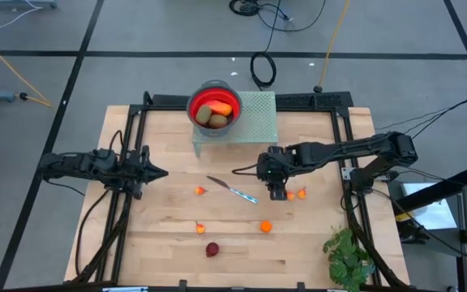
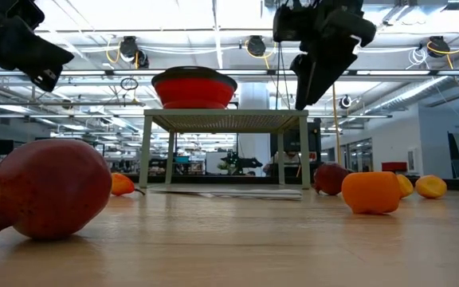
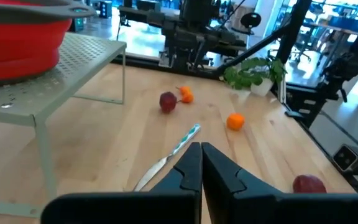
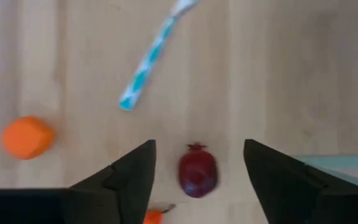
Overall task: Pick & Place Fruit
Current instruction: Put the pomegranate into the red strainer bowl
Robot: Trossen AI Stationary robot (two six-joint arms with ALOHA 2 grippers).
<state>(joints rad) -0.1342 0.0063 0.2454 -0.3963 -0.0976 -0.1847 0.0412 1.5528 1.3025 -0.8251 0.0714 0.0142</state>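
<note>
Three fruit in red bowl (image 1: 214, 108); several loose on table (image 1: 152, 235)
Right gripper (image 4: 197, 165) spread, empty, over dark red fruit (image 4: 197, 172); left gripper (image 1: 159, 172) clenched, idle.

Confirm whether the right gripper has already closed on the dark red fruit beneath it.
No. The right gripper stands open, its fingers apart on either side of the dark red fruit, not touching it.

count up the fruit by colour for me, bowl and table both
small orange: 5
dark red round: 2
olive-brown oval: 2
long red-orange: 1
total: 10
</note>
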